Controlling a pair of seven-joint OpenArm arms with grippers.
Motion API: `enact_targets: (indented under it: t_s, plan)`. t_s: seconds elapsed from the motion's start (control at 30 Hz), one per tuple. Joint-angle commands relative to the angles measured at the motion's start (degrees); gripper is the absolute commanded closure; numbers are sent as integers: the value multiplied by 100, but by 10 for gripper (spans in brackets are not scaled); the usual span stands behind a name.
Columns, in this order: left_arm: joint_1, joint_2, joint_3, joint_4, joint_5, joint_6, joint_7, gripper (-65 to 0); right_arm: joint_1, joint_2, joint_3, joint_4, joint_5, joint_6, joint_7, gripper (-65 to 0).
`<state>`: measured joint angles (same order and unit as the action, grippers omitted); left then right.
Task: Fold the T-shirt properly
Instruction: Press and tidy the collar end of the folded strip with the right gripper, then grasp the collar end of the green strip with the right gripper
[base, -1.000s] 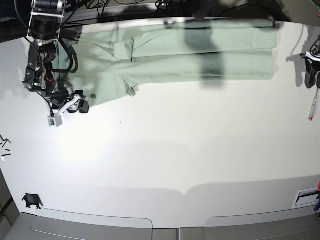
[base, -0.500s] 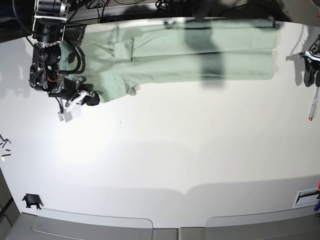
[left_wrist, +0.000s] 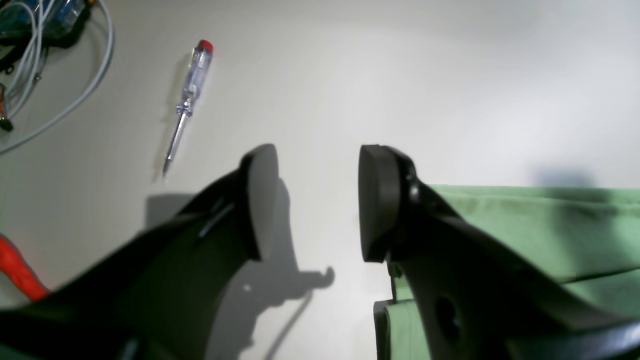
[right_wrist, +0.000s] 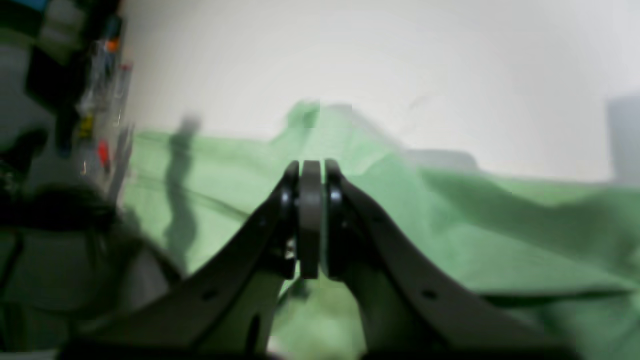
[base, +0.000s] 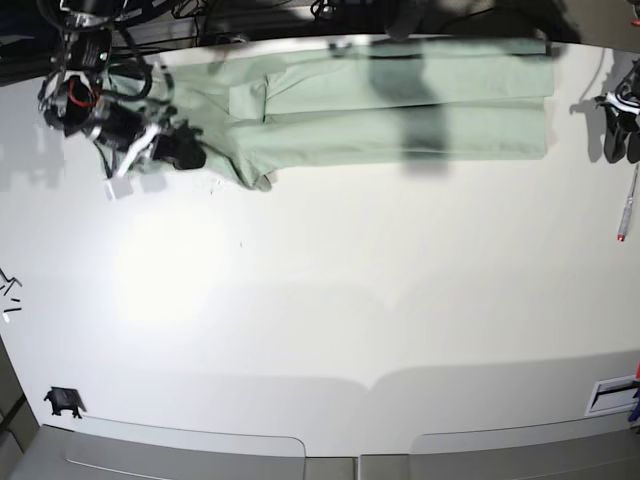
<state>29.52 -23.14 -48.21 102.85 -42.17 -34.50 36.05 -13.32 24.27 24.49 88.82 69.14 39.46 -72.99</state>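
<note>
The right claw (right_wrist: 310, 220), open a moment ago, has now snapped shut on a fold of the shirt (base: 400, 100) at its sleeve end and drags it inward, while the left claw (left_wrist: 317, 200) hangs open and empty beside the hem on the worktop (base: 330, 300), so a fold seems underway.

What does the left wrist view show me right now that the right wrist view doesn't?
Only the left wrist view: the left gripper, jaws apart over bare table, and a screwdriver lying beside it. Only the right wrist view: the right gripper, jaws closed together, with green cloth rising around it; whether cloth is pinched is too blurred to tell. Both show the T-shirt and the white tabletop.
</note>
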Motion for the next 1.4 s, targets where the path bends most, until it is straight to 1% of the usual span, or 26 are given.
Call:
enact_targets:
  t_s: [0.0, 0.13, 0.33, 0.47, 0.63, 0.83, 0.87, 0.9, 0.93, 0.97, 1.03, 1.13, 1.27, 1.37]
  plan:
    - [15, -114, -46, 85, -98, 2, -133, -241, -140, 31, 42, 267, 203, 54, 46, 0]
    - [15, -98, -46, 85, -98, 2, -136, -241, -809, -118, 42, 994, 201, 54, 46, 0]
    - [15, -98, -46, 85, -98, 0, -136, -241, -1502, -129, 42, 1659, 203, 54, 46, 0]
    - [15, -98, -46, 85, -98, 2, -138, -241, -1744, -129, 42, 1698, 208, 54, 7, 0]
    - [15, -98, -46, 85, -98, 2, -138, -241, -1928, -131, 42, 1698, 680, 54, -286, 0]
    - [15, -98, -46, 85, -96, 2, -133, -241, -1923, -129, 39, 1698, 809, 54, -385, 0]
    - [17, -98, -46, 85, -96, 2, -131, -241, -1923, -127, 39, 1698, 844, 54, -385, -65]
    - [17, -98, -46, 85, -96, 2, -107, -242, -1923, -129, 42, 1698, 966, 54, -389, -157]
    - [17, -98, -46, 85, -96, 4, -74, -242, -1923, -129, 42, 1700, 1119, 54, -389, -233]
    - [17, -94, -46, 85, -96, 4, -39, -244, -1919, -129, 42, 1707, 1294, 54, -389, -274]
    - [20, -31, -46, 85, -98, 13, -4, -258, -1906, -133, 72, 1801, 1586, 54, -393, -280]
    - [20, 221, -48, 85, -98, 109, -122, -263, -1871, -162, 219, 2179, 1586, 54, -400, -280]
    - [17, 684, -46, 85, -98, 105, -315, -263, -1696, -162, 437, 2743, 1586, 54, -332, -280]
    - [20, 970, -46, 79, -96, 87, -299, -263, -1451, -168, 614, 2870, 949, 54, 138, -280]
